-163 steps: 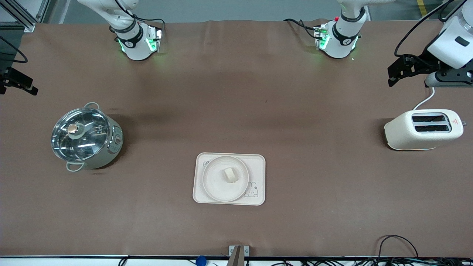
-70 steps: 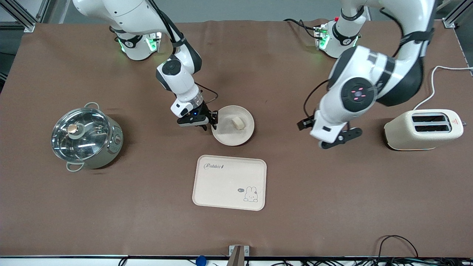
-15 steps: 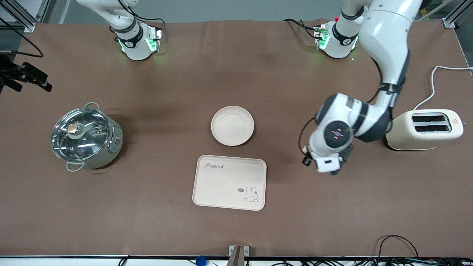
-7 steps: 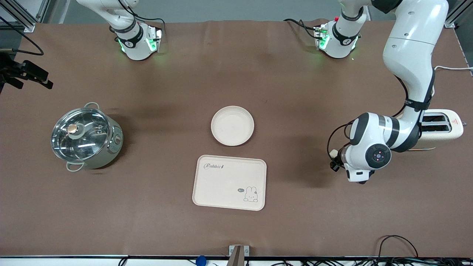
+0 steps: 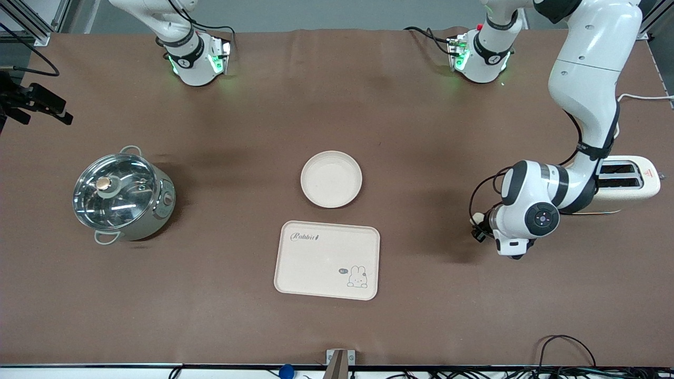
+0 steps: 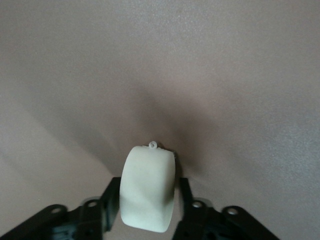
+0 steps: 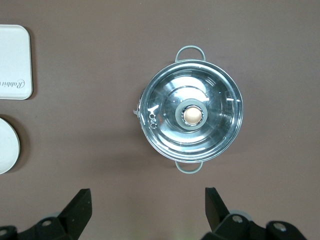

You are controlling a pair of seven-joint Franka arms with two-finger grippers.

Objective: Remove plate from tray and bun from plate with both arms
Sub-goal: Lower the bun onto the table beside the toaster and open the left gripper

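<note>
Cream bun [image 6: 148,194] sits between the left gripper [image 6: 148,205] fingers, low over bare brown table [image 5: 410,295] toward the left arm's end, beside the toaster [image 5: 626,181]. The fingers are opening to let it go; its long axis runs along them. The plate [image 5: 331,179] lies empty, off the tray [image 5: 326,260]. High over the pot [image 7: 191,116], the right gripper [image 7: 149,205] waits with fingers spread wide

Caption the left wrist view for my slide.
Left claw low over the bare table, the bun between its fingers.
</note>
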